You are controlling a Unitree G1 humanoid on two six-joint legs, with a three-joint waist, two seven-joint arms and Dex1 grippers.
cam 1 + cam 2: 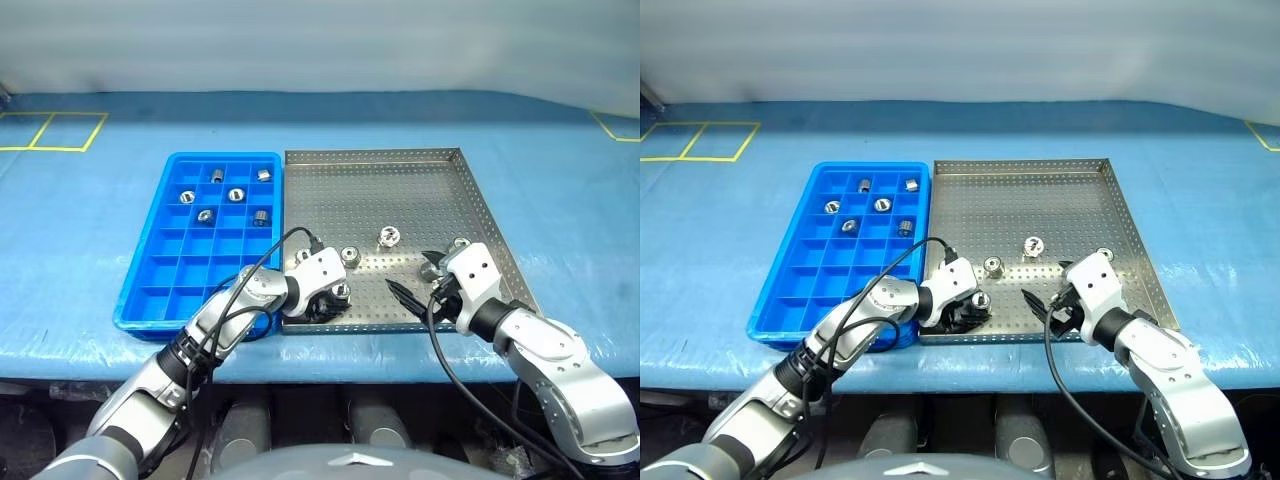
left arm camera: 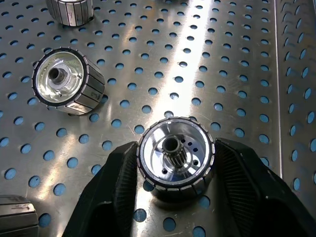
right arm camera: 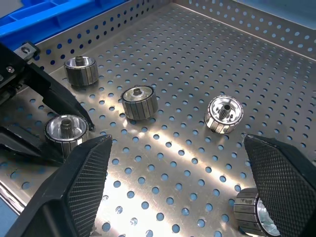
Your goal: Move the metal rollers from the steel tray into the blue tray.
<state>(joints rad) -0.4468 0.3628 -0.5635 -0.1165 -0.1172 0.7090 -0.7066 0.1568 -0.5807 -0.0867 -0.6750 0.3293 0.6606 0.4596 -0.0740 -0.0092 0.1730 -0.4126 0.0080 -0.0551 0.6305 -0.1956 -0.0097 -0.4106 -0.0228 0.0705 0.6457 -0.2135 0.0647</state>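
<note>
My left claw point(image 2: 175, 197) sits low at the near edge of the steel tray point(image 1: 400, 190), its two black fingers point(image 2: 118, 187) pressed against either side of one roller point(image 2: 176, 158). That roller stands on the perforated floor with its open face and toothed hub turned toward my wrist. I have it clenched, though it rests on the tray.

Just beyond it, another roller point(image 2: 66, 88) stands upright, and a third point(image 2: 70, 11) stands further off. The ribbed edge of a fourth point(image 2: 17, 217) shows close beside my left finger.

My right claw point(image 1: 417, 280) hovers over the near right part of the same tray, jaws spread wide and holding nothing. Between its fingers point(image 3: 79, 187) I see the open floor. One roller point(image 3: 223, 113) with a toothed hub lies apart toward the tray's middle, one point(image 3: 139, 101) nearer my left claw, and another point(image 3: 81, 70) by the tray's wall next to the blue tray. One more point(image 3: 252, 210) sits right against the inner side of my right claw's other finger; I cannot tell whether they touch.

The blue tray point(image 1: 160, 290) lies beside the steel one, on its left, their long edges touching. Six rollers point(image 1: 236, 195) already rest in separate compartments in its far half. The near rows hold none.

Both trays sit on a blue tabletop point(image 1: 90, 230) marked with yellow tape lines point(image 1: 40, 132) at the far corners.
</note>
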